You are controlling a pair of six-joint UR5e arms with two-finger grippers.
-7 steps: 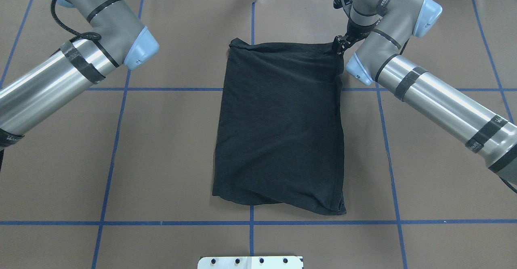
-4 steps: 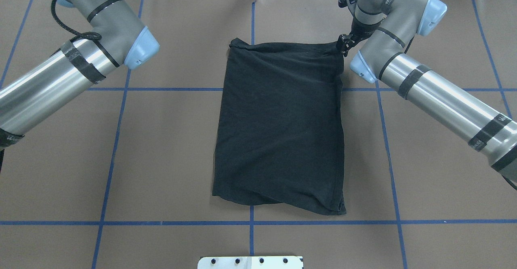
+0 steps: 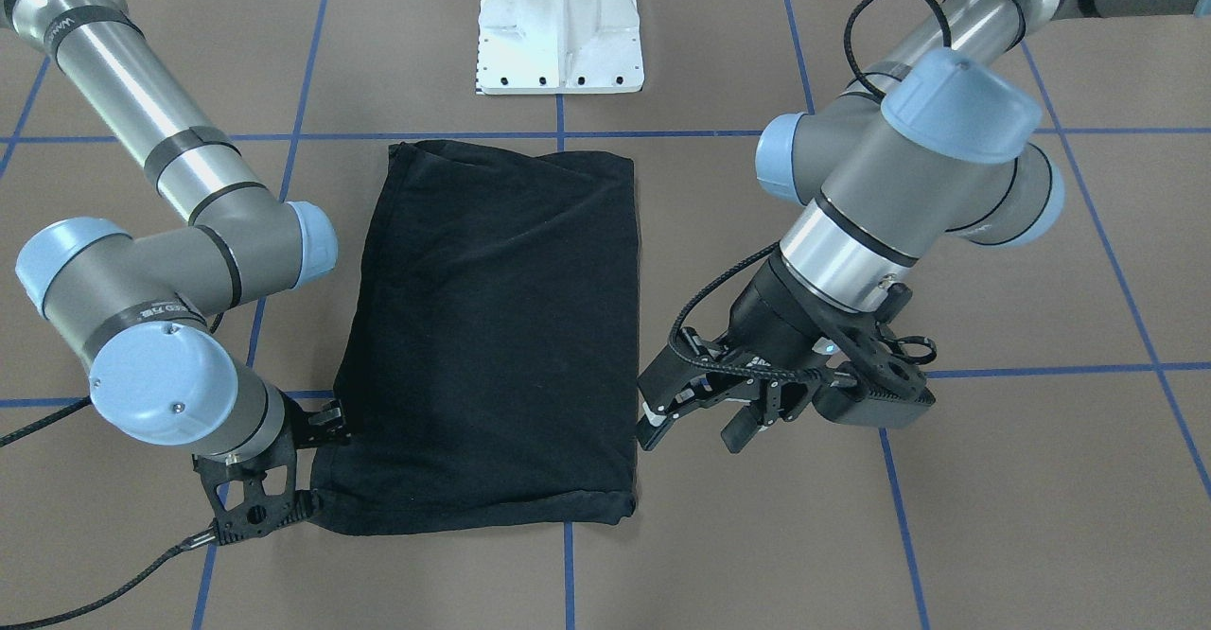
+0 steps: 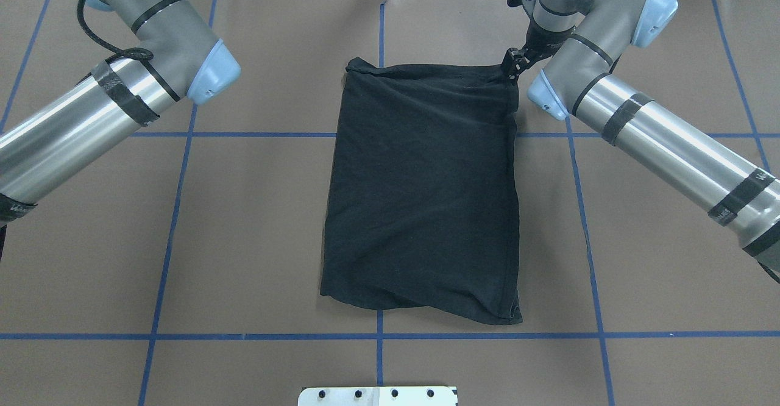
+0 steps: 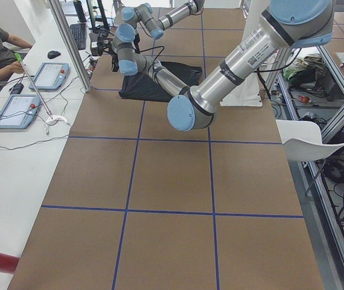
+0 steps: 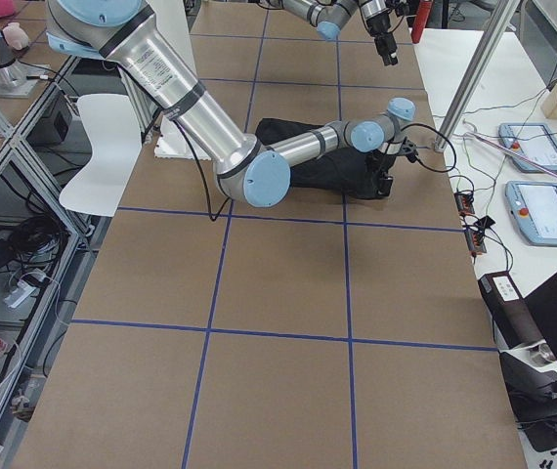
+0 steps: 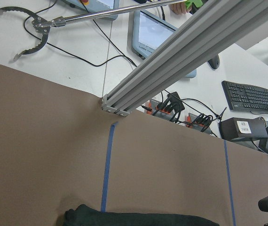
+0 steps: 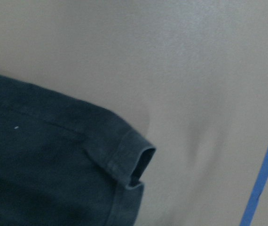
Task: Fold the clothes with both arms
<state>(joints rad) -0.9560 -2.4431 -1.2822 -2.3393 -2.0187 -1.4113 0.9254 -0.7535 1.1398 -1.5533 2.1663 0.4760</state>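
Robotics lab: teach pendants (image 6: 549,211), aluminium framing (image 7: 185,52), keyboard (image 7: 249,95).

folded black cloth T-shirt (image 4: 420,192) mid brown paper-covered table (image 4: 256,223), before white metal pedestal base (image 3: 558,34) | right pincer (image 3: 317,464) at shirt's far-right corner | left pincer (image 3: 695,431) just beside far-left edge

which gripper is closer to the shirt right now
Right. The right gripper is at the shirt's far right corner; the left gripper hangs raised off its far left corner.
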